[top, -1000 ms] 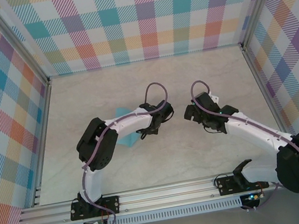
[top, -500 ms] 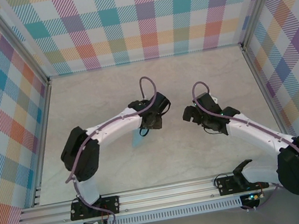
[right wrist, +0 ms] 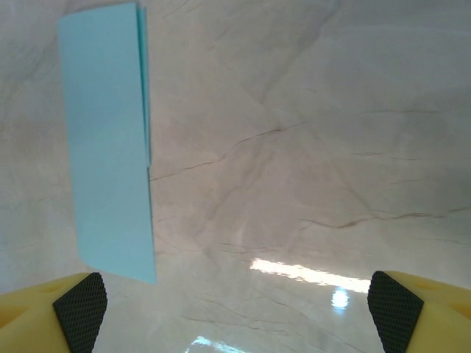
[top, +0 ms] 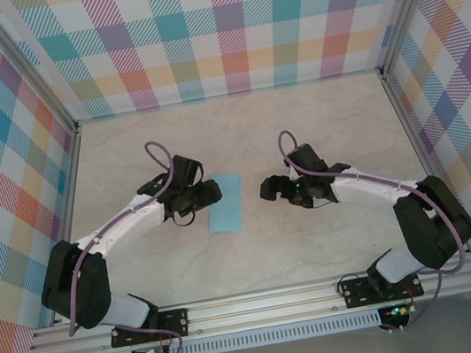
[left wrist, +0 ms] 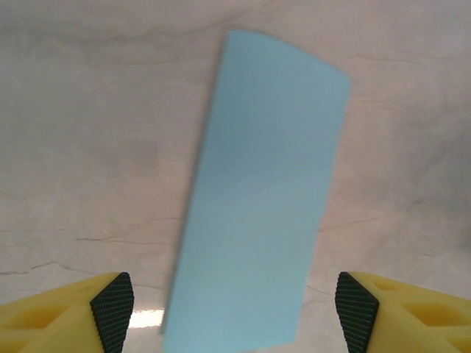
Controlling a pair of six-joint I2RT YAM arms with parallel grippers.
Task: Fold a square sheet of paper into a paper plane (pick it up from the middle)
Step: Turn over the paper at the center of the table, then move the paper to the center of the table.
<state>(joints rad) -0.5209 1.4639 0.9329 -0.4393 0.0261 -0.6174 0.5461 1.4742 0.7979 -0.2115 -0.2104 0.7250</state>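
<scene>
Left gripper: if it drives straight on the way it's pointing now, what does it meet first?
The folded blue paper, flat on the table just ahead of the left gripper. Height is unclear, so it might skim over it.

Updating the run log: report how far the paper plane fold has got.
Done: the sheet of paper lies flat on the table as a narrow rectangle with a doubled edge, apparently folded in half. In hand: nothing; the left gripper and right gripper are open, either side of it. Left: nose corners, wings, final dart shape.
</scene>
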